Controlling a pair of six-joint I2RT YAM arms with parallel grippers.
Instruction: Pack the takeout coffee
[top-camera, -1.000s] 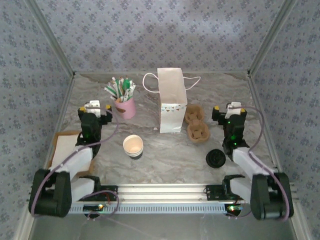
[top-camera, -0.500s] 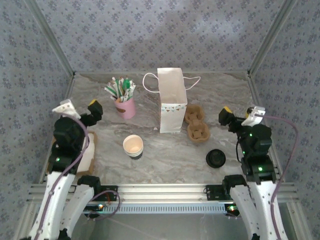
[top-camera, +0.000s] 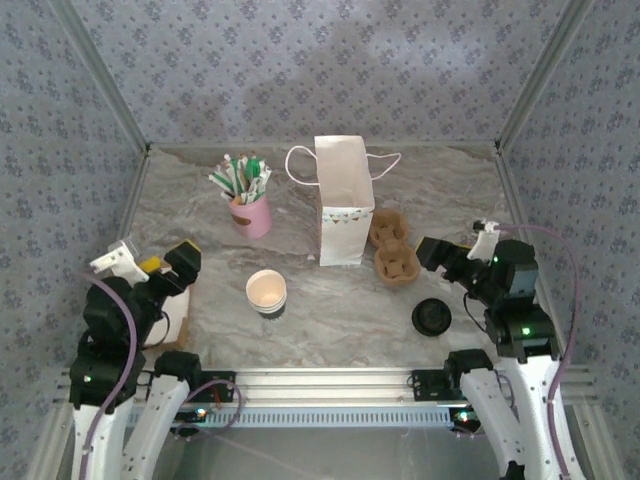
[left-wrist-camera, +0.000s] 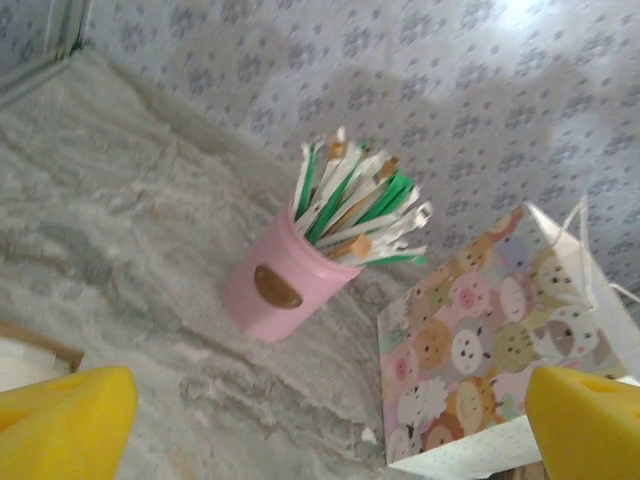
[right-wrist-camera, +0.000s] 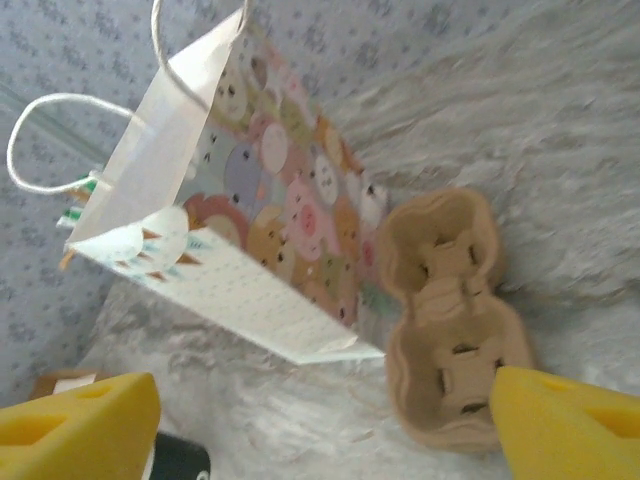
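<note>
Top external shows my left pincer (top-camera: 150, 262) wide apart and empty, with the paper cup (top-camera: 266, 291) upright, mouth up, off to its right and nearer this arm. Further right the black lid (top-camera: 431, 317) lies flat, just near-side of my right pincer (top-camera: 458, 245), whose jaws look apart, probably empty too.

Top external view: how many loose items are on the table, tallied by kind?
Cups: 2 (paper cup, pink cup)
Black lid: 1
Paper bag: 1
Cup carrier: 1
White-topped tray, half hidden: 1
Total: 6
</note>
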